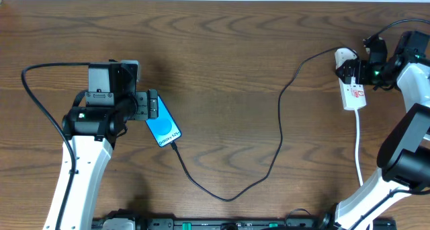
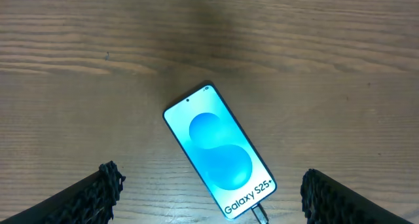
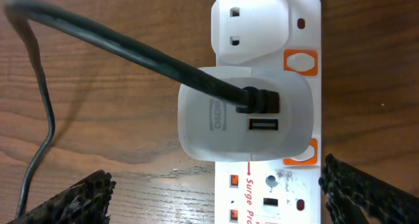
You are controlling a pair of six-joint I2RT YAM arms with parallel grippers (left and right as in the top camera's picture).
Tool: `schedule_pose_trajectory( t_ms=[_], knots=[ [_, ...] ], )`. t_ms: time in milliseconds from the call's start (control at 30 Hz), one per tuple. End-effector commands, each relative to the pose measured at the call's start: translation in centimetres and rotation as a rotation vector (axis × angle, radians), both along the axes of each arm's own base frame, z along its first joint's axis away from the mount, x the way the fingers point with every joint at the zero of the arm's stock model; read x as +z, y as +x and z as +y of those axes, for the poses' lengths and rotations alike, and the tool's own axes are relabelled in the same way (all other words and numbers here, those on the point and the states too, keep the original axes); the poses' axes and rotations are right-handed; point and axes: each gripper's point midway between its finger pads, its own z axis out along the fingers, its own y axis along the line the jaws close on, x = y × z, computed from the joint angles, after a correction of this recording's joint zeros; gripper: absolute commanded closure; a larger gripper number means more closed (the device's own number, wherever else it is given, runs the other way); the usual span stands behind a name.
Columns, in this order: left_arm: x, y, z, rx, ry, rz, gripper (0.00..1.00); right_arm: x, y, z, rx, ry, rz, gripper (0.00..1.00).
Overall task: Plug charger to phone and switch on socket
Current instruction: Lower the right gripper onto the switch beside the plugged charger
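Jaws are held wide and empty: left gripper [image 2: 209, 185] over the phone [image 1: 163, 124] on the tabletop [image 1: 222, 48], charger cable [image 1: 281, 122] seemingly attached; right gripper [image 3: 215, 178] over the power strip [image 1: 353, 92]. An orange switch [image 3: 299, 60] could be missed and the adapter [image 3: 216, 116] knocked loose.

The left arm [image 1: 75, 173] and right arm [image 1: 366, 193] are built of white links and rounded black joints, with a thin black cable [image 1: 30, 89] looping off the left, a green light [image 1: 373, 74] on the right, and black ribbed fingers [image 2: 91, 194].
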Motion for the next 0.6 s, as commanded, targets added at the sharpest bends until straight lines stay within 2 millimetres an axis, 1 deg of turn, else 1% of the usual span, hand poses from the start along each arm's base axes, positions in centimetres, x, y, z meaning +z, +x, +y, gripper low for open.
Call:
schedule_pose_trajectory(
  t_ms=[0,267,567],
  knots=[
    [0.2,0.0,0.1,-0.007,0.018,-0.009,0.1,-0.9,0.1,0.5,0.025,0.017,0.011,0.01],
    [0.2,0.0,0.1,-0.007,0.018,-0.008,0.1,-2.0,0.1,0.8,0.031,0.025,0.026,0.01],
    [0.2,0.0,0.1,-0.007,0.018,-0.008,0.11,-1.9,0.4,1.0,0.037,0.02,0.016,0.01]
  ],
)
